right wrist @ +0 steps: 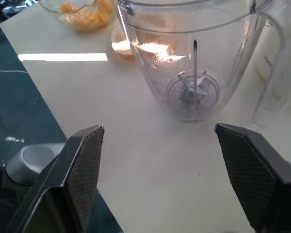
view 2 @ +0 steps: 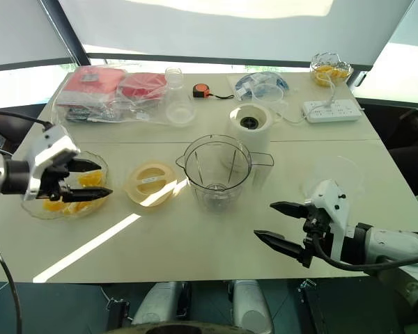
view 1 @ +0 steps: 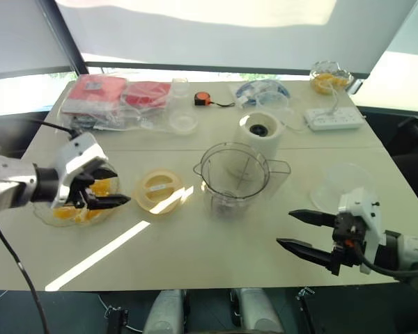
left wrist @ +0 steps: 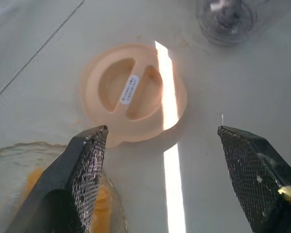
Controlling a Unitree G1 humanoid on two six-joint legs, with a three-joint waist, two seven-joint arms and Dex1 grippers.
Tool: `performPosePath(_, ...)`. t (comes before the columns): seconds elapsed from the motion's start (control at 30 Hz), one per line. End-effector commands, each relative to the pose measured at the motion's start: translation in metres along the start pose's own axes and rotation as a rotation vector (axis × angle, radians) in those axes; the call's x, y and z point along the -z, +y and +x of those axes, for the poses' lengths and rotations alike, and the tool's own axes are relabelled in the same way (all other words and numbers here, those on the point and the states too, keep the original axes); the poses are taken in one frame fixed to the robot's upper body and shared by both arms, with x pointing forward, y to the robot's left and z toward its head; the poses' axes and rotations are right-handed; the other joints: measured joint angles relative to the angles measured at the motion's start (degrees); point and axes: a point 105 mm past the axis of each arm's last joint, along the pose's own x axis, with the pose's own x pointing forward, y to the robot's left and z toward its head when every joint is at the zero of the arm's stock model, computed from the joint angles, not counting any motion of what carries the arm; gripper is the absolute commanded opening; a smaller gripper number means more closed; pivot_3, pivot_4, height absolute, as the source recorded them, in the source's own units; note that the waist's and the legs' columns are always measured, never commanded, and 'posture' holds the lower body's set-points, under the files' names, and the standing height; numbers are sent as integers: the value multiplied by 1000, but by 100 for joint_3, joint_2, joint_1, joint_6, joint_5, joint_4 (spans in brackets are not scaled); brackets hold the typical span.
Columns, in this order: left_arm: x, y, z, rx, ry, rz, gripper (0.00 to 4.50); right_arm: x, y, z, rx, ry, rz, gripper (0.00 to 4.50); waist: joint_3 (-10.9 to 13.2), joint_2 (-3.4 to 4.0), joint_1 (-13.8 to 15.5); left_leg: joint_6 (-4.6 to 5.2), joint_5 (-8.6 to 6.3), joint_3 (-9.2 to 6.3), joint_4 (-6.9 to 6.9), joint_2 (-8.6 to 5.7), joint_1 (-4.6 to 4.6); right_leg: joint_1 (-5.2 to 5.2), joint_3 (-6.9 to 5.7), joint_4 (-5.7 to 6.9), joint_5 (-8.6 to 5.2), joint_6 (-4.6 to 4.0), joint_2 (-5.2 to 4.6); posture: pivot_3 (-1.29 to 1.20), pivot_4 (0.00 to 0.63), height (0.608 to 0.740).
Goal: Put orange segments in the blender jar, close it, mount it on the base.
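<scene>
While the right gripper (view 1: pixel 305 231) hangs spread and empty at lower right, the left gripper (view 1: pixel 101 191), also spread, hovers over the orange segments (view 1: pixel 76 212) in their glass bowl (view 1: pixel 43 212) at mid-left; pinch one wedge lightly, then carry it past the lid (view 1: pixel 160 191) to the empty blender jar (view 1: pixel 233 177) at centre, in front of the base (view 1: pixel 259 133)

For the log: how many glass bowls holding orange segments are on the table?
2. One bowl sits at the near left, by the left gripper; the other bowl is at the far right corner, past the power strip.
</scene>
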Motion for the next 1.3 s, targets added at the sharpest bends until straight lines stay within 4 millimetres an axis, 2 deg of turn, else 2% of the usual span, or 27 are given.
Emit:
performPosePath(0.03, 15, 46, -16, -201, 35, -163, 3770, -18, 6, -2, -36, -55, -6, 3849, 2, -3, -2, 0, 0, -1, 0, 1, 1, 0, 1, 1, 0, 0, 2, 0, 150, 740)
performPosePath(0.07, 25, 58, -17, -255, 66, -204, 3770, -21, 7, -1, -47, -72, 6, 3849, 3, -2, -9, 0, 0, 0, 0, 1, 1, 0, 1, 2, 0, 0, 2, 0, 150, 740)
performPosePath(0.13, 38, 69, -16, -294, 85, -218, 3770, -24, 10, 0, -62, -92, 25, 3849, 3, -3, -6, 0, 0, 1, 0, 1, 5, 0, 2, 6, 0, 0, 2, 0, 150, 740)
performPosePath(0.23, 53, 58, -4, -182, 78, 61, 3770, -25, 11, 4, -59, -93, 35, 3849, 5, -2, 5, -1, 0, 7, -4, 1, 2, -3, 3, 3, 0, -2, -12, 0, 150, 740)
performPosePath(0.4, 74, 58, -1, -74, 163, 207, 3770, -26, 12, 8, -54, -98, 40, 3849, 0, -13, 99, -8, 3, -1, 3, -1, -45, -31, 0, -15, 7, -15, -52, 0, 150, 740)
performPosePath(0.53, 78, 53, -2, 74, 229, 303, 3770, -24, 10, 10, -44, -90, 43, 3849, -1, -10, 156, -8, 3, 2, 3, -6, -48, -34, -3, -16, 9, -19, -70, 0, 150, 740)
performPosePath(0.63, 80, 70, 9, 52, 273, 376, 3770, -23, 9, 12, -35, -97, 46, 3849, -3, -9, 166, -8, 3, 1, 3, -9, -56, -38, -7, -18, 9, -19, -77, 0, 150, 740)
performPosePath(0.73, 78, 89, 22, 5, 304, 394, 4483, -22, 10, 15, -28, -101, 46, 3903, -5, -8, 156, -6, 4, 2, 8, -15, -59, -36, -11, -17, 11, -16, -77, 0, 150, 740)
performPosePath(0.9, 83, 106, 31, -32, 367, 413, 4483, -19, 9, 16, -12, -91, 47, 3903, -6, -15, 124, 3, 0, 8, 16, -17, -63, -38, -18, -13, 37, 31, -43, 0, 150, 740)
performPosePath(1.17, 89, 107, 49, 41, 410, 432, 4483, -15, 6, 16, -3, -81, 58, 3903, -9, -21, 146, 5, 0, 2, 28, -12, -62, -35, -20, 1, 42, 41, -22, 0, 150, 740)
performPosePath(1.3, 89, 111, 61, 8, 414, 433, 4483, -16, 6, 17, -6, -83, 59, 3903, -11, -27, 146, 6, 0, 2, 35, -12, -58, -29, -17, 4, 42, 43, -22, 0, 150, 740)
